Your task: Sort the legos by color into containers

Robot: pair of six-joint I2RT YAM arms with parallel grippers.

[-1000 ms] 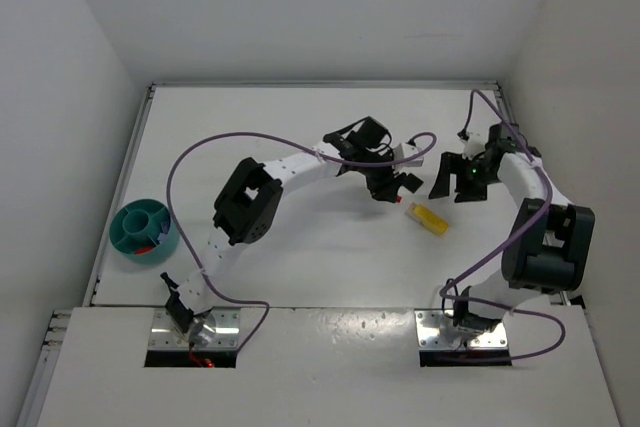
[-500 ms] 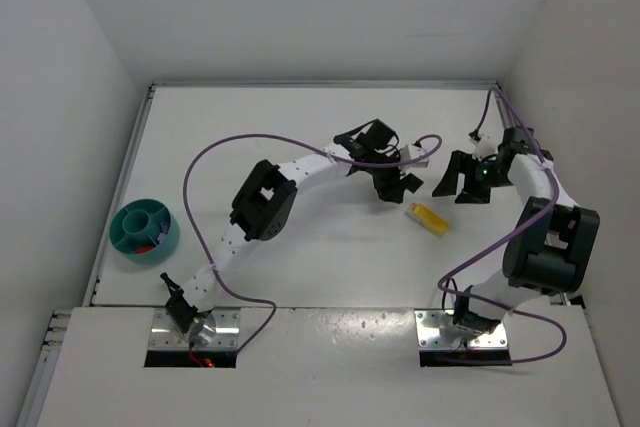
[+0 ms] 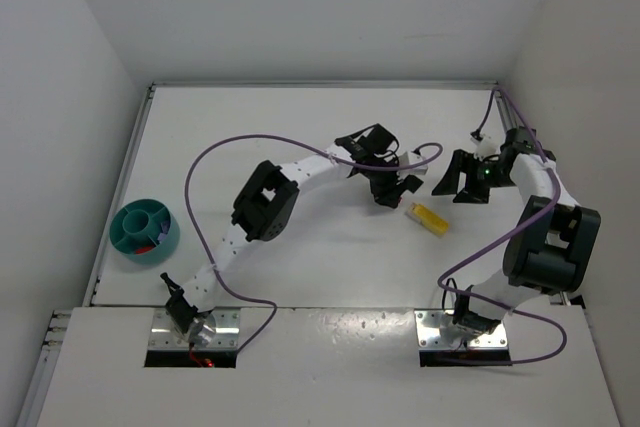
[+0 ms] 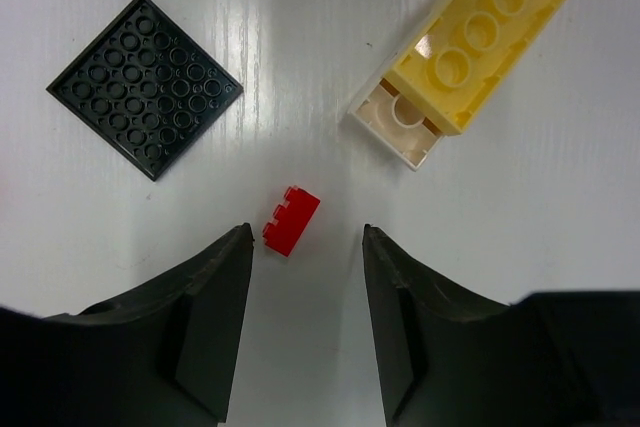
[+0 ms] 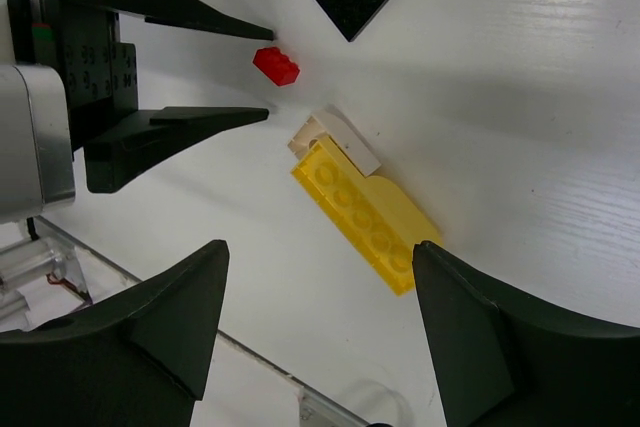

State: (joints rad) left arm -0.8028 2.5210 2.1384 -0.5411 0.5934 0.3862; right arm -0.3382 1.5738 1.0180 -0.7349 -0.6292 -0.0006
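Since one second before, the left arm's elbow had been swung toward the middle of the table (image 3: 300,127). The right pincer (image 3: 458,179) had been turned a little. The yellow brick (image 3: 428,217) had not been moved.

From the top camera, the left pincer (image 3: 392,189) was seen pointing down at the table, just beside the yellow brick. The teal bowl (image 3: 172,239) was seen well apart, by the left edge, with something red already in it. It was reached more easily by the left arm.

From the left wrist camera, the left pincer (image 4: 306,237) was seen spread, with nothing pinched. One small red brick (image 4: 291,221) lay flat on the table between the two tips, a bit nearer the left one and touching neither. Its long side was slanted across the gap, not lined up with the fingers. It was judged that the brick might be turned a little when squeezed. A black plate (image 4: 145,84) lay off to one side and the yellow brick (image 4: 500,17), with a white piece (image 4: 395,127) at its end, off to the other. Both were clear of the red brick, so room was left for the fingers.

From the right wrist camera, the right pincer (image 5: 320,247) was seen spread and empty, near the yellow brick (image 5: 365,222).
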